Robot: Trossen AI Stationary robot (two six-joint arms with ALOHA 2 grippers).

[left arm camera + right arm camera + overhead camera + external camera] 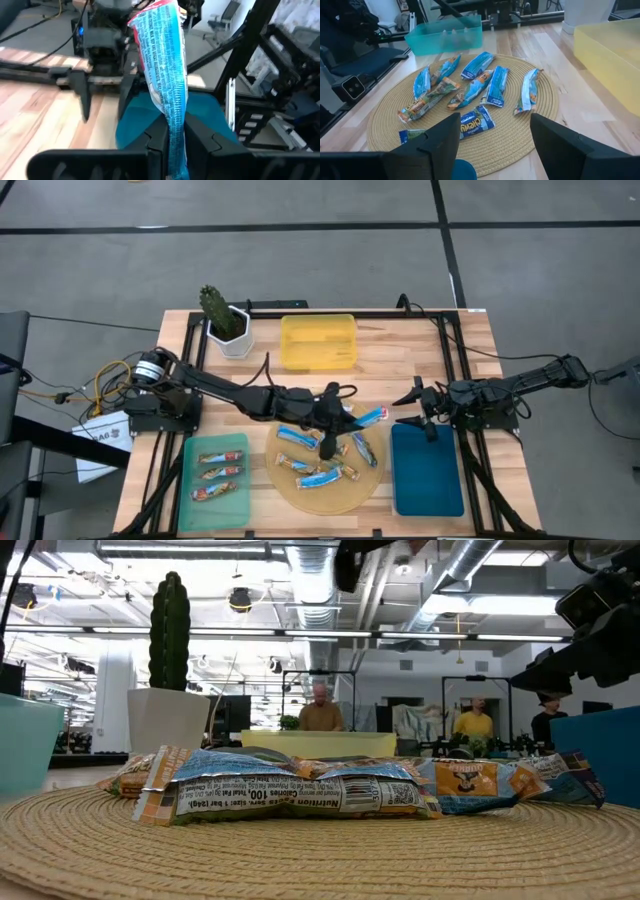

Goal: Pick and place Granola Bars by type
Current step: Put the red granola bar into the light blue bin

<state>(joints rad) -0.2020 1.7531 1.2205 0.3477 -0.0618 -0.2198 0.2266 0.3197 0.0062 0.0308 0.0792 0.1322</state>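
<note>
Left claw (172,142) clamped and raised mid-table; right claw (424,412) is part open nearby.

My high camera looks straight down on the whole wooden table (380,350) and both arms. My low camera sits at mat height, right against the round woven mat (320,850), facing level past the cactus pot (168,718) into the room. My left wrist camera looks forward, close along its fingers (202,137), toward the blue tray (200,112). My right wrist camera looks across the mat toward the teal tray (445,37). The mat shows in the high, low and right wrist views.
</note>
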